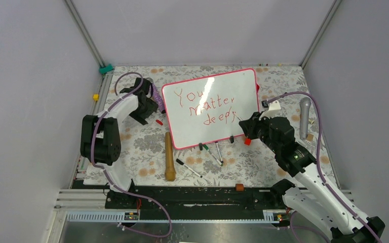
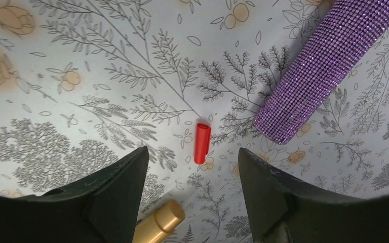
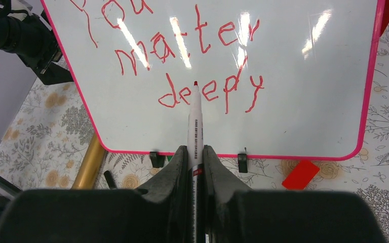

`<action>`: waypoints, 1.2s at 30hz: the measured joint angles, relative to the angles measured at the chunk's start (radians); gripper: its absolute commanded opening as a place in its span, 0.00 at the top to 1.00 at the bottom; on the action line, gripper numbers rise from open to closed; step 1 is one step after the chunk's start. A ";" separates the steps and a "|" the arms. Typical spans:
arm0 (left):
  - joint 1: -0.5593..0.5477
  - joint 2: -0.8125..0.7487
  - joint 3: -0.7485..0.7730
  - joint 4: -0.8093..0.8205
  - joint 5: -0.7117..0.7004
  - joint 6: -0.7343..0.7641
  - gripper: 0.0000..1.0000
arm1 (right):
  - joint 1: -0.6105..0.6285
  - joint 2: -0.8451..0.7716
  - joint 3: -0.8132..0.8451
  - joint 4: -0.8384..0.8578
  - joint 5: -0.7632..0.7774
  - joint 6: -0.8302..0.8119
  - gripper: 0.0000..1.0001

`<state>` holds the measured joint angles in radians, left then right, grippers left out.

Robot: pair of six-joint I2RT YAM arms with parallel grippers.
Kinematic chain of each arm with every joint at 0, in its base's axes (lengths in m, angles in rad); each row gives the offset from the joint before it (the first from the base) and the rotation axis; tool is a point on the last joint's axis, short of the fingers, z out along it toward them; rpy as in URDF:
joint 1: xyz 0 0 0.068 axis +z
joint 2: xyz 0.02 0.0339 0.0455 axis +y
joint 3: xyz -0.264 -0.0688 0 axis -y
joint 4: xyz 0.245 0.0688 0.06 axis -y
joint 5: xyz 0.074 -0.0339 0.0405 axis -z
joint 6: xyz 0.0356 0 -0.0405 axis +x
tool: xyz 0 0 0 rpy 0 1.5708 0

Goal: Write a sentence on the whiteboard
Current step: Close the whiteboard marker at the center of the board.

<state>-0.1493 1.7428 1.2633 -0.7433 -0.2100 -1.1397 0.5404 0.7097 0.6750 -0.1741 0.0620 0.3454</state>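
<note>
The whiteboard [image 1: 197, 132] lies flat on the flowered tabletop [image 1: 131, 152], at the middle of the far half, turned a little askew, with its pink-red frame and two black clips [image 3: 242, 162] on the long edge nearest the arms. The sentence [image 1: 207, 106] runs across it in thin red letters in three lines: "You matter deeply".

The right hand [image 3: 195, 154] reaches in from the board's near right corner, its fingers pressed tight on a white marker [image 3: 195, 121]. The marker's red tip points at the bottom line, between the two "e"s; whether it touches the board cannot be told.

The left hand [image 2: 192, 154] hangs over the tabletop just left of the board, its fingers spread apart with nothing between them. Under the gap lies a small red cap [image 2: 202, 143]. A purple glittery rod [image 2: 324, 66] lies beside it, apart from the cap, and a gold-coloured handle end [image 2: 162, 223] shows by the left finger.

Near the board's near edge lie a long golden-brown stick [image 1: 169, 157], several loose markers [image 1: 210, 152] and a small red piece [image 1: 247, 142]. A grey microphone [image 1: 304, 117] lies at the right.
</note>
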 measured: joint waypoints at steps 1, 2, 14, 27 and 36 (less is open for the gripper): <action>0.000 0.014 0.010 0.000 0.007 -0.004 0.37 | 0.000 0.000 0.000 0.000 0.001 0.000 1.00; -0.002 0.031 0.020 0.000 0.015 -0.006 0.37 | 0.000 0.000 0.000 0.000 0.001 0.000 1.00; -0.012 0.142 0.049 0.005 0.073 -0.058 0.55 | 0.000 0.005 -0.002 0.001 0.007 -0.001 1.00; -0.016 0.196 0.057 0.026 0.122 -0.095 0.99 | 0.000 0.006 -0.006 0.000 0.008 -0.002 1.00; 0.003 0.100 -0.049 0.055 0.105 -0.099 1.00 | -0.001 0.002 -0.006 0.001 -0.031 -0.005 1.00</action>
<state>-0.1463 1.8427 1.2144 -0.6888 -0.1047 -1.2388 0.5396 0.7116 0.6693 -0.1730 0.0315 0.3401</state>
